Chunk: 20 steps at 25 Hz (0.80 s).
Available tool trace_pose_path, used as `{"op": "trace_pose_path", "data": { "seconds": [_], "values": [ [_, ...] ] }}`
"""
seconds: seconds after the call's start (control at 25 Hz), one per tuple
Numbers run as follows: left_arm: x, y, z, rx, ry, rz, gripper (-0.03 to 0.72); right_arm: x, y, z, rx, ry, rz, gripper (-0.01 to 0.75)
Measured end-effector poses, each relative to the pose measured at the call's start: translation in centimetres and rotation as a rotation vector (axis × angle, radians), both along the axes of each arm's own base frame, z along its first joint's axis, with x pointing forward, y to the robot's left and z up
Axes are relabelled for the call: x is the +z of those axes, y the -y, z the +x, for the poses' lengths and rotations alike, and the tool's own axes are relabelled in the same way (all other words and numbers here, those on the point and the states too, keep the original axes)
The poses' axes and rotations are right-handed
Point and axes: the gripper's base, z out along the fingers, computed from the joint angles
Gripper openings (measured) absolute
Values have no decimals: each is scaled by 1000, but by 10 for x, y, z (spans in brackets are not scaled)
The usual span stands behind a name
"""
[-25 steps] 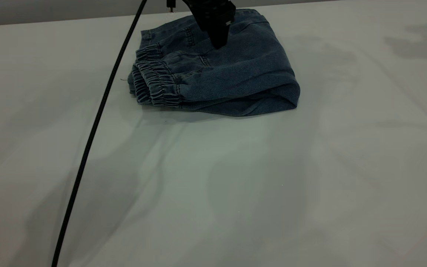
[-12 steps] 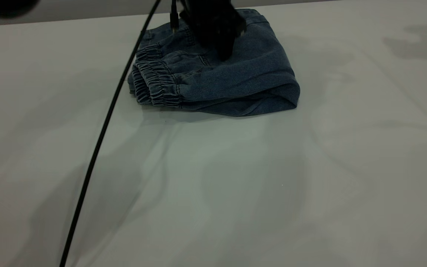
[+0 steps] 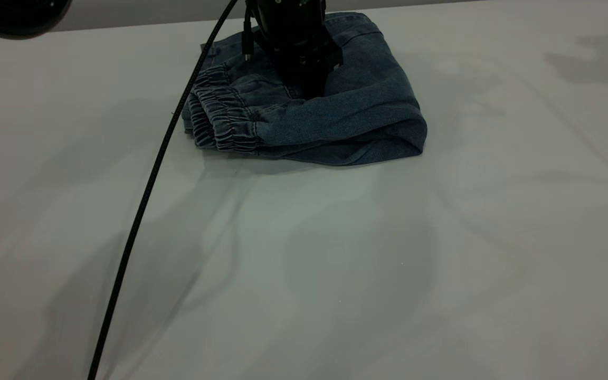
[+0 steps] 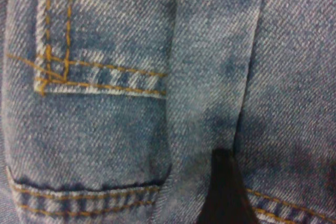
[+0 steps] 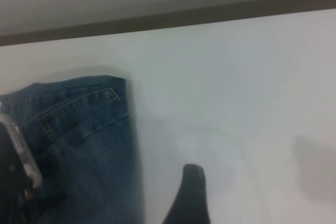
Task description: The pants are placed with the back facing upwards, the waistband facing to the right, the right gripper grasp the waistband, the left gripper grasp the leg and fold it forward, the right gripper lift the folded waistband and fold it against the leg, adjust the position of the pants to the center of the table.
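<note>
Left gripper (image 3: pixel 309 87) presses straight down on folded pants (image 3: pixel 346 113) near table's (image 3: pixel 335 264) far edge; finger spread indiscernible; right arm aside

Changes logged from my station:
- left gripper (image 3: pixel 309 87): I have brought it lower and squarer onto the top of the pants (image 3: pixel 335 111); its tip now presses the denim near the middle of the fold.
- black cable (image 3: pixel 151 179): swung rightward at its upper end.
- dark arm part (image 3: pixel 16 13): now fills more of the far left corner.
</note>
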Motion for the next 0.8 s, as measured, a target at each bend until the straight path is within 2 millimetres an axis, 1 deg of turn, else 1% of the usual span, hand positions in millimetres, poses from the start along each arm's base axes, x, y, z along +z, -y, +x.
{"op": "trace_pose_path", "data": {
  "seconds": [0.12,0.32,0.52,0.64,0.8],
  "values": [
    [2,0,0,-2,3,-1,443,0,0,0,-1,2,2,572],
    [15,5,-2,-18,-6,-65,444,0,0,1,-4,6,2,572],
    [14,9,-4,-20,-4,-55,444,0,0,0,-1,4,1,572],
    [14,16,-8,-33,-3,-56,444,0,0,0,0,3,1,572],
    [24,21,-11,-51,22,-49,444,0,0,0,3,4,-3,572]
  ]
}}
